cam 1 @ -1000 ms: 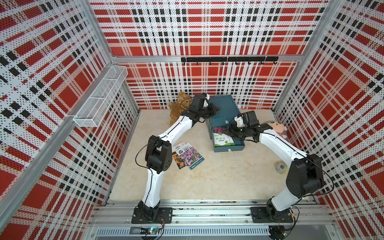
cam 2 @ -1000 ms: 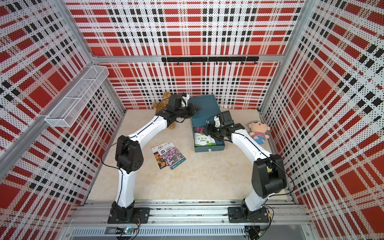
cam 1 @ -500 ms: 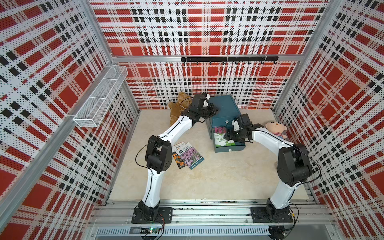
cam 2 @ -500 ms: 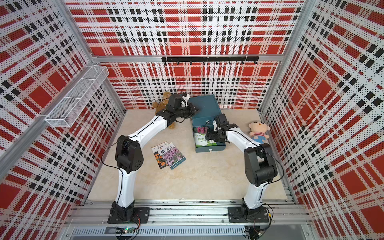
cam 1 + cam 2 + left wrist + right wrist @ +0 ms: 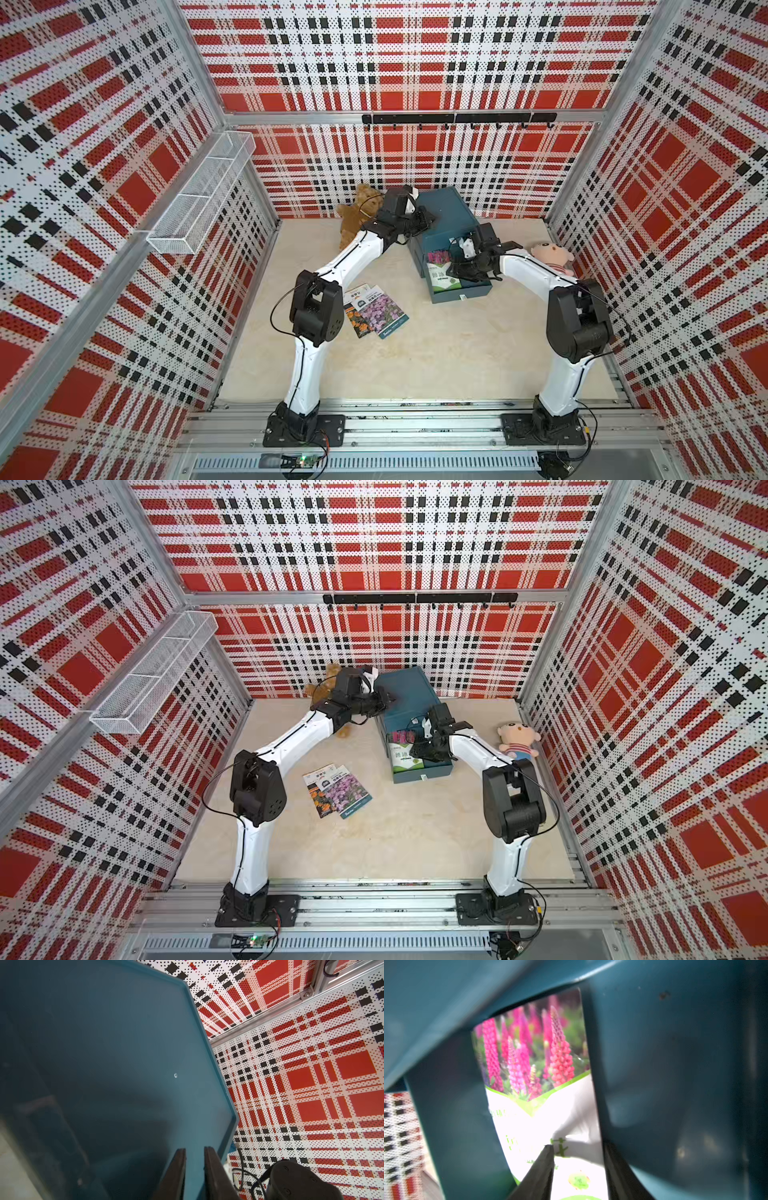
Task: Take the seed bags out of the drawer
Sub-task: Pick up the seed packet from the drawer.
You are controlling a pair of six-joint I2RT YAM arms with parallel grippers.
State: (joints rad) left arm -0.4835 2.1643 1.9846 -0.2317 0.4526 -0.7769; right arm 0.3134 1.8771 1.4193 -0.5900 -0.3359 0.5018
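Pushes right gripper (image 5: 578, 1147) deeper into drawer (image 5: 459, 296), narrows jaws astride pink seed bag (image 5: 533, 1053); cannot tell if gripped yet. Clamps cabinet (image 5: 104, 1053) rim with left gripper (image 5: 194, 1157). Signals next bag's pickup beginning.

On my beige tabletop (image 5: 436, 361) I see two seed bags (image 5: 376, 309) lying flat and overlapping left of the middle, a teal cabinet (image 5: 446, 216) standing toward the back, a brown teddy bear (image 5: 357, 212) near its left side, and a doll (image 5: 519, 739) by the right wall.
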